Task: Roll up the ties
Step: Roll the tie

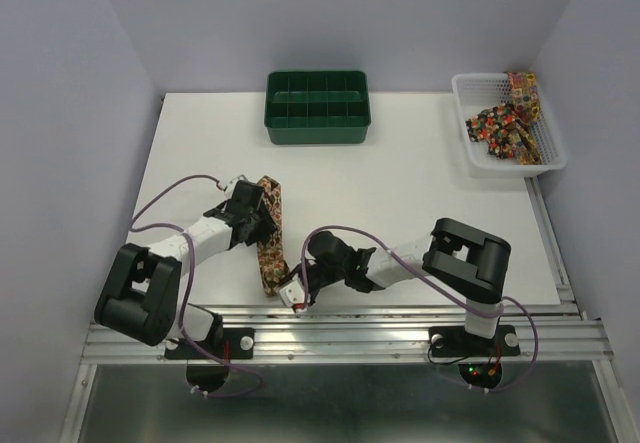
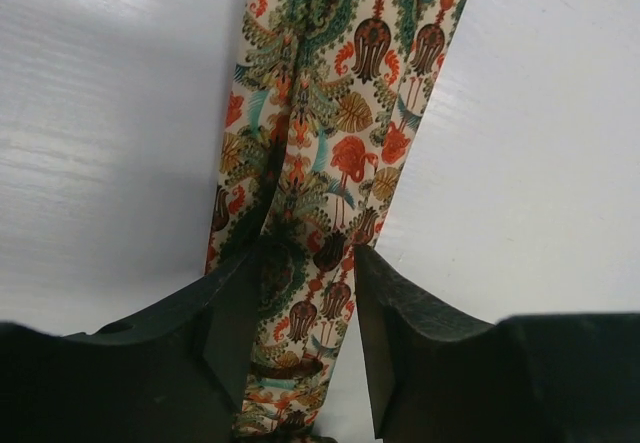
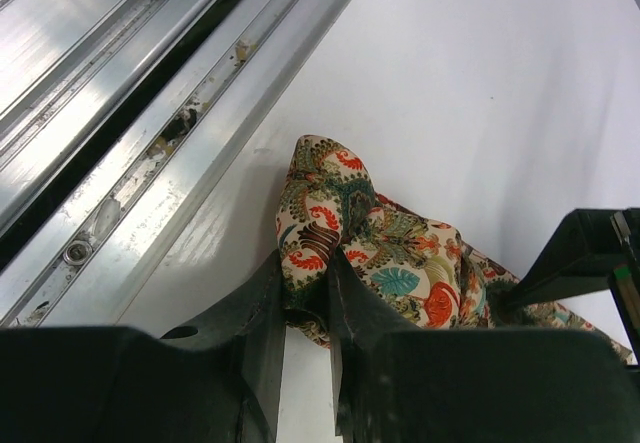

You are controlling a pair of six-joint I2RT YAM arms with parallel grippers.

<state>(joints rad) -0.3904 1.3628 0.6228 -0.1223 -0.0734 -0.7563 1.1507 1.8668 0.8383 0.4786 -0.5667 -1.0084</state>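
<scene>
- The right gripper (image 3: 308,308) is seen closed narrowly on a bunched fold of the tie (image 3: 360,233), the fabric being pinched between its fingers (image 3: 262,303) at the tie's near end
- That end is held just beside the aluminium rail (image 3: 150,133) at the near edge of the counter (image 3: 480,83)
- The left gripper (image 2: 300,323) is held partly apart, its fingers (image 2: 235,333) set astride the tie, with the printed fabric seen in the gap between them; whether the fabric is touched by them cannot be told
- The tie is laid lengthwise on the counter, slightly bent, from the right gripper toward the far side, with the left gripper over its middle part
- A green compartment tray (image 1: 318,128) is stood at the far edge, well apart from the tie
- Other ties (image 1: 505,123) are heaped in a white mesh basket (image 1: 462,103) at the far right corner
</scene>
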